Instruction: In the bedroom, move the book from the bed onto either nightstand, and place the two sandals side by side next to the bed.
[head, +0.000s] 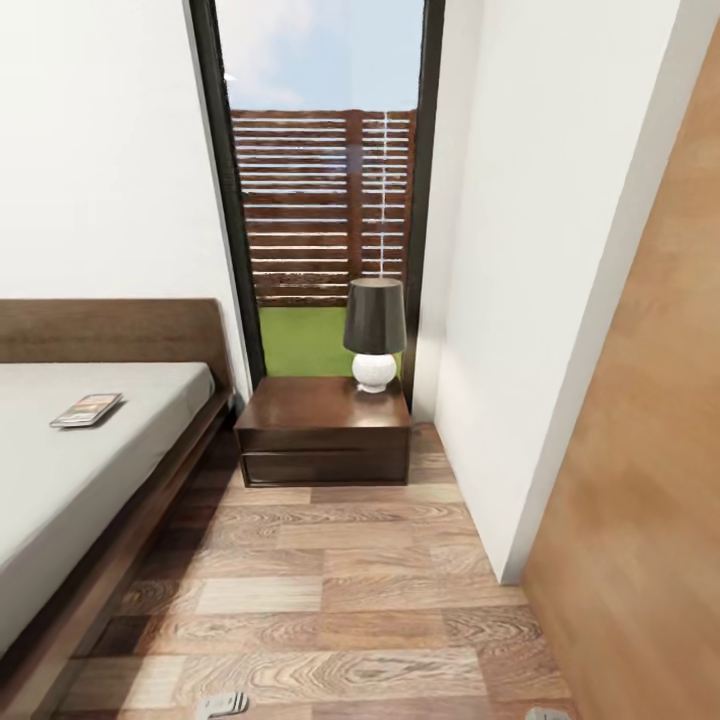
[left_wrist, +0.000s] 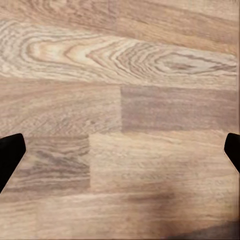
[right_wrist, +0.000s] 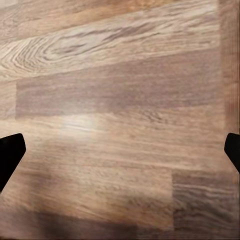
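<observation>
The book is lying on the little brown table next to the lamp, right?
Not quite. The head view shows the book lying on the bed, near the headboard. The nightstand next to the bed carries only the lamp.

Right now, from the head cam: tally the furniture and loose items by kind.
Bed: 1
Nightstand: 1
Lamp: 1
Book, lying on the bed: 1
Total: 4
</observation>
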